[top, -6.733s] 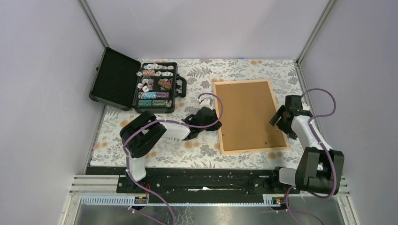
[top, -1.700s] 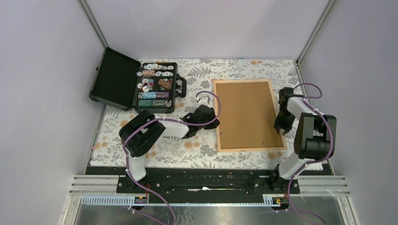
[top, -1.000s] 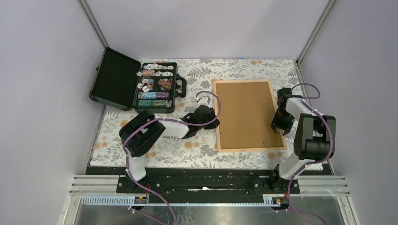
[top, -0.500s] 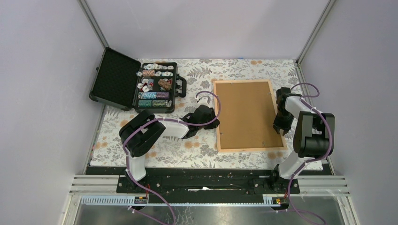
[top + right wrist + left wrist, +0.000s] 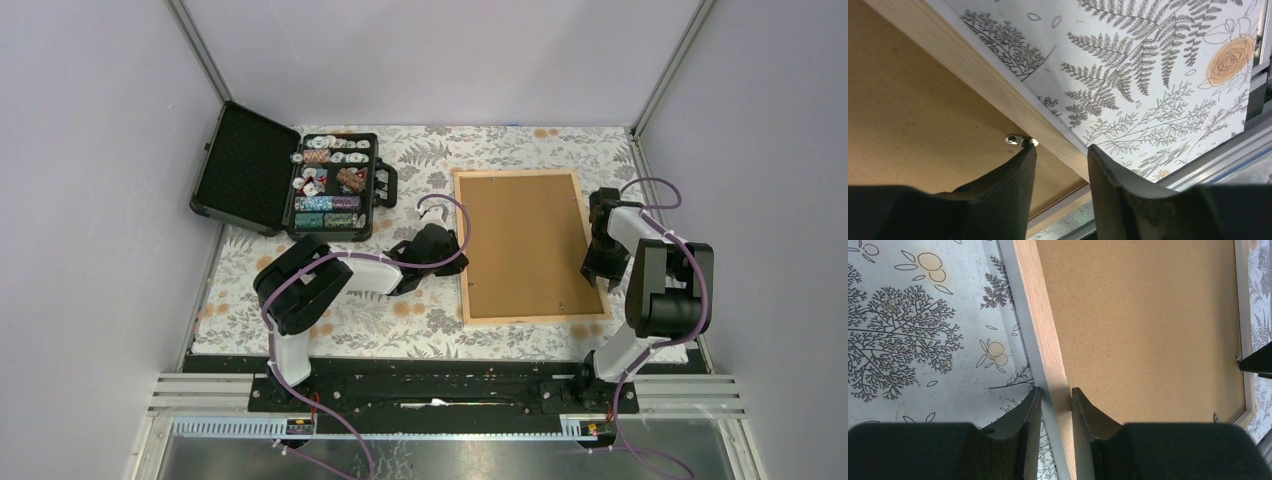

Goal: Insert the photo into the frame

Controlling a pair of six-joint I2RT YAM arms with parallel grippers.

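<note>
The frame lies face down on the flowered cloth, right of the middle, with a brown backing board filling it. The photo is out of view. My left gripper straddles the frame's left wooden rail, one finger outside and one on the backing board, shut on the rail. My right gripper stands open over the right rail. Its inner fingertip touches a small metal clip on the board.
An open black case of poker chips sits at the back left. The cage's right wall post and metal track run close beside the frame's right side. The right gripper's finger shows at the far edge of the left wrist view.
Several seconds ago my right gripper hovered a little higher over the frame's right rail; it now sits on the right rail by the clip. Over the last second it barely shifts. The left arm is still.
</note>
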